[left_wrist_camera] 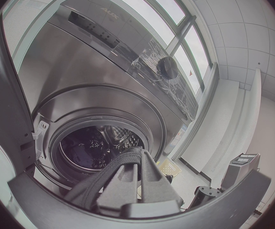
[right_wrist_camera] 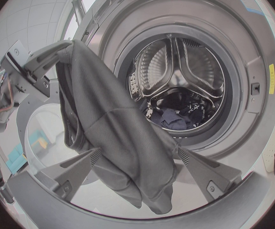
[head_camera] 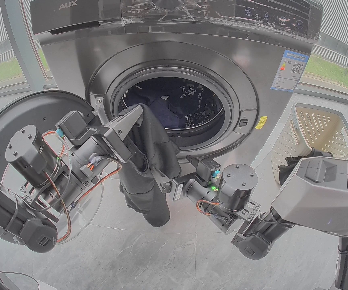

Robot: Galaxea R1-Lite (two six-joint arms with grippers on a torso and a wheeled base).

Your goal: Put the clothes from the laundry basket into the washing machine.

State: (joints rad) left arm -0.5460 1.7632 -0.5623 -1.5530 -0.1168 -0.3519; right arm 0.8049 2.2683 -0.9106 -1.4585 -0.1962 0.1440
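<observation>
- From my remote seat, the washing machine (head_camera: 230, 61) fills the upper half of the head view. Its round door (head_camera: 33, 113) is swung open at the left of the frame.
- The left gripper (head_camera: 137, 112) is clenched on the top edge of a dark grey garment (head_camera: 150, 158), at the left lip of the drum opening (head_camera: 178, 101). In the left wrist view its fingers (left_wrist_camera: 134, 175) are pressed together with dark fabric pinched between them.
- The garment hangs with its long axis vertical. The gripped end is up by the opening and the loose end points down at the floor in the lower centre of the head view (it is outside the drum, in front of the machine).
- The right gripper (right_wrist_camera: 137, 153) is released, its fingers spread wide on either side of the hanging cloth, low on the garment.
- Dark clothes (right_wrist_camera: 175, 115) lie at the bottom of the drum.
- The cream laundry basket (head_camera: 323, 129) sits at the right of the head view, upright on the floor. A scrap of dark cloth (head_camera: 292, 164) lies at its lower edge, partly behind the right arm.
</observation>
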